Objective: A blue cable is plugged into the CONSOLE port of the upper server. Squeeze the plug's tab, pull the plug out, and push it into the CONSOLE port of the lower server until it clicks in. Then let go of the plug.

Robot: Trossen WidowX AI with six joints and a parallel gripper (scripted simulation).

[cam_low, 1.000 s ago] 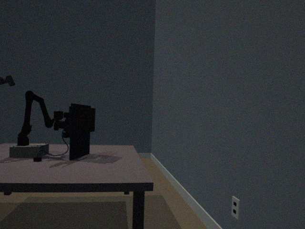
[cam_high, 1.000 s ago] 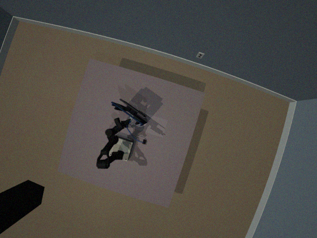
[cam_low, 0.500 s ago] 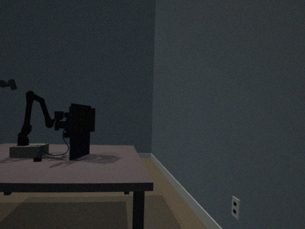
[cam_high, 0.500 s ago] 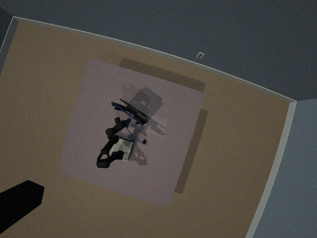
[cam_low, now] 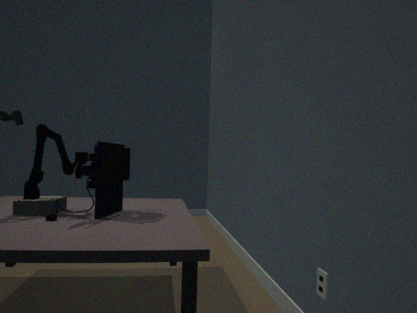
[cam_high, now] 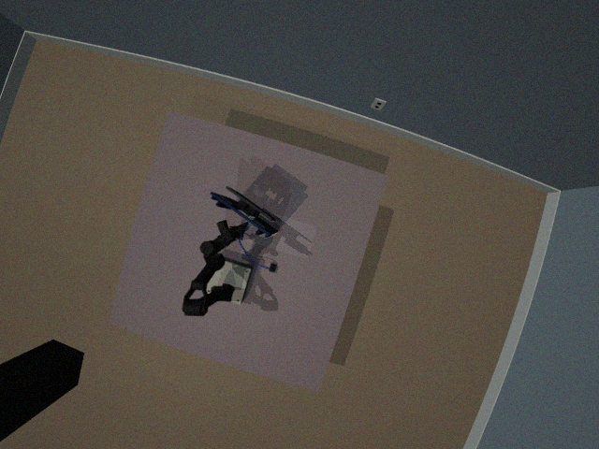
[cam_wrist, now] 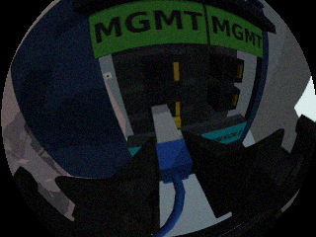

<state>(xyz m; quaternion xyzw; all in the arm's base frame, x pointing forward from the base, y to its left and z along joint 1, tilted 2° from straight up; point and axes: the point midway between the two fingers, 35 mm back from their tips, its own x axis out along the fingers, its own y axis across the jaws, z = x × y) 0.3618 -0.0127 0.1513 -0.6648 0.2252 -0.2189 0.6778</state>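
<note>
One blue-bodied plug (cam_wrist: 174, 154) is the thing to handle: likely light, its housing stiff and rather smooth, its latch the fragile part. The pincer (cam_high: 247, 224) (cam_low: 92, 162) (cam_wrist: 168, 138) is clamped on it, a dark finger on each side. That side grip, with pressure on the tab, seems the right hold; pulling by the blue cable (cam_high: 247, 252) (cam_low: 92, 203) (cam_wrist: 179, 197) would be a poor one. The cable looks soft and springy, leaving the housing toward 6 o'clock in the wrist view. The plug's pale nose points to nearly 12 o'clock, in front of the ports; whether it is seated in one I cannot tell.

Counted left to right, the exterior view gives one arm (cam_low: 38, 154), one small black block (cam_high: 273, 267) (cam_low: 51, 217) at the cable's far end, one cable, one upright panel (cam_low: 109, 198) on one table (cam_high: 290, 338) (cam_low: 151, 235), and one wall outlet (cam_high: 378, 104) (cam_low: 322, 283). The wrist view gives two green MGMT labels, the larger (cam_wrist: 148, 26) toward 12 o'clock from the plug, the smaller (cam_wrist: 237, 36) toward 1. Two teal label portions show, one (cam_wrist: 133, 151) at 9 o'clock, one (cam_wrist: 224, 133) near 2.
</note>
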